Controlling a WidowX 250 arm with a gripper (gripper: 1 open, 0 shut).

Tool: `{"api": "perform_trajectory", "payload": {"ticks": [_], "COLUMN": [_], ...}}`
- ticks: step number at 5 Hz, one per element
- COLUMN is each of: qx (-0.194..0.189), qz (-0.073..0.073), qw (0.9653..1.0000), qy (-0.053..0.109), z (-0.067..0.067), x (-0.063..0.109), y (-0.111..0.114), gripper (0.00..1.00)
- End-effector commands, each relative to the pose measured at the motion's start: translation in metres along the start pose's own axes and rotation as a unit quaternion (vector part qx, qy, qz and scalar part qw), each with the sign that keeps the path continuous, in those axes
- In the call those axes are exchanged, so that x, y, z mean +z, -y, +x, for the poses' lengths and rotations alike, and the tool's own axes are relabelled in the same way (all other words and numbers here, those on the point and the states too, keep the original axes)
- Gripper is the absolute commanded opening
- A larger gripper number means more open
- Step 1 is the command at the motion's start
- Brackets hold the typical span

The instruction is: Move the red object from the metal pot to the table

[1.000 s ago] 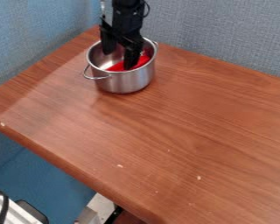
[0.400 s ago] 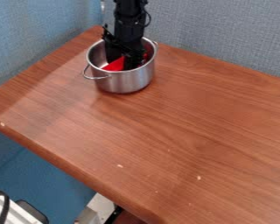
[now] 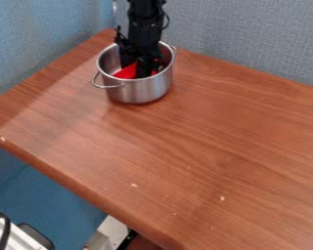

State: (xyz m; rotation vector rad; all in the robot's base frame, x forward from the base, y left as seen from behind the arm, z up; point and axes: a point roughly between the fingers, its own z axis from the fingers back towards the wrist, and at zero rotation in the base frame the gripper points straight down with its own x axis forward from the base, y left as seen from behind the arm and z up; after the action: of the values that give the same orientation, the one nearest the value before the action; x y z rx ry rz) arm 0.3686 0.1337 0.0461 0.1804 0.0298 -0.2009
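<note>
The metal pot (image 3: 137, 88) stands near the table's (image 3: 186, 166) back left corner, shiny, with a small handle on its left side. The red object (image 3: 124, 71) lies inside it, partly showing at the left of the pot's inside. My black gripper (image 3: 142, 63) reaches straight down into the pot from above. Its fingers are drawn in narrow against the red object, whose right part they hide. The fingertips sit below the pot's rim.
A blue-grey wall runs close behind the pot and the arm. The table's left edge passes just beside the pot. Wood-grain tabletop spreads out to the front and right of the pot.
The fingers stood wide apart inside the pot a second ago; they have since closed inward on the red object. The pot has stayed in place; the arm has moved lower into it.
</note>
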Motion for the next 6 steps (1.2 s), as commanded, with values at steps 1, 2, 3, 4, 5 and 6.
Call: {"api": "perform_trajectory", "payload": {"ticks": [1,2,3,4,5,6], "qx": [0.012,0.017,0.002,-0.005,-0.014,-0.011], "qz": [0.039,0.059,0.081,0.071,0.048,0.018], "qw": [0.9973,0.9928,0.9885,0.9887,0.9911,0.9938], "qy": [0.062,0.103,0.128,0.132,0.123,0.109], "z": [0.003,-0.002,-0.017,-0.036,-0.067,-0.092], "x": [0.053,0.09,0.118,0.122,0.111,0.084], "y": [-0.013,-0.021,-0.012,-0.002,0.013,0.019], "gripper": [0.0,0.0,0.0,0.0,0.0,0.0]}}
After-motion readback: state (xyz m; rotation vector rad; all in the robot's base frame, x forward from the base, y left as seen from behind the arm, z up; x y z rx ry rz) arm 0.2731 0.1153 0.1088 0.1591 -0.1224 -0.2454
